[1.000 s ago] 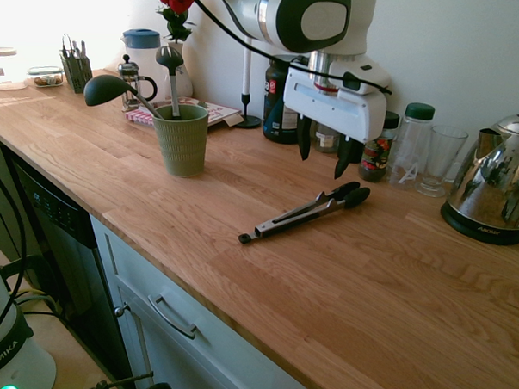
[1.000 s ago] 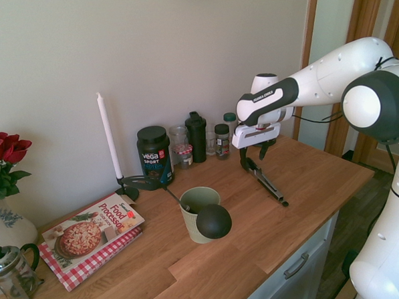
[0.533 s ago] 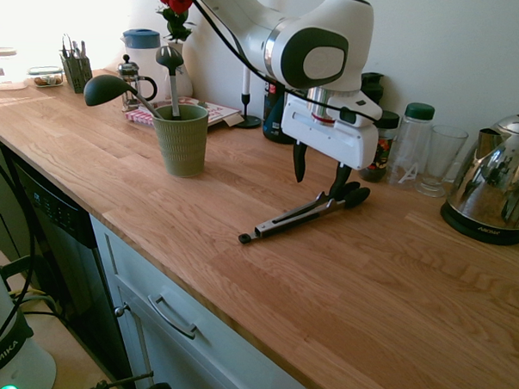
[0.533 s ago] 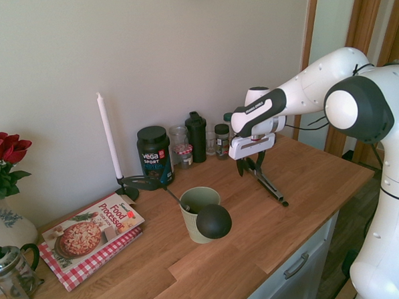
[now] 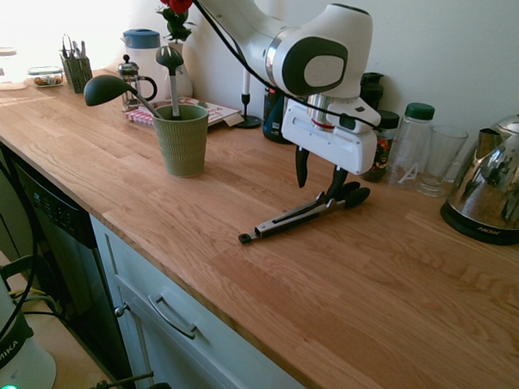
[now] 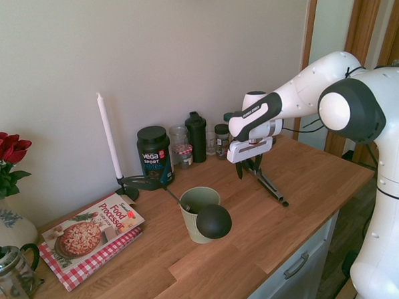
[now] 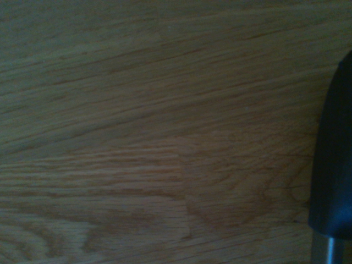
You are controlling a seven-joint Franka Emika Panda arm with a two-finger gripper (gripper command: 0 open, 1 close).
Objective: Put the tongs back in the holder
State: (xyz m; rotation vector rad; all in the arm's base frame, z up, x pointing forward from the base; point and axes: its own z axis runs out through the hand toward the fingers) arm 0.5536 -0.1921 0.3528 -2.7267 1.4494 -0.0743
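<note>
Lying on the wooden counter (image 5: 263,307), the tongs (image 5: 302,215) angle away from the front edge, their small black end knob (image 5: 245,239) nearest that edge and their two black rubbery tips (image 5: 352,195) (a bit splayed, as it happens) pointing toward the wall side. Right above the tip end hangs the gripper (image 5: 319,182), its two dark fingers apart and pointing down, with nothing held between them. One finger overlaps the tips in the first exterior view; whether it touches them I cannot tell. The wrist view catches only bare wood grain, plus one dark tip and a sliver of metal at its border.

Well apart from the tongs stands the holder (image 5: 182,144), a sage-green ribbed cup, upright on the counter. It holds a black ladle (image 5: 109,91), leaning out over the rim, and a grey spoon (image 5: 170,61), standing more upright.

Behind the gripper, near the wall, are a jar with a dark lid (image 5: 381,148), a clear bottle with a green cap (image 5: 411,141) and a drinking glass (image 5: 442,161), with a shiny kettle (image 5: 494,183) near the glass. Over on the other side of the holder, a cookbook (image 6: 90,235) lies on a red-checked one, near a white candle (image 6: 109,137) in its dark stand and a black Vega tub (image 6: 155,155).
</note>
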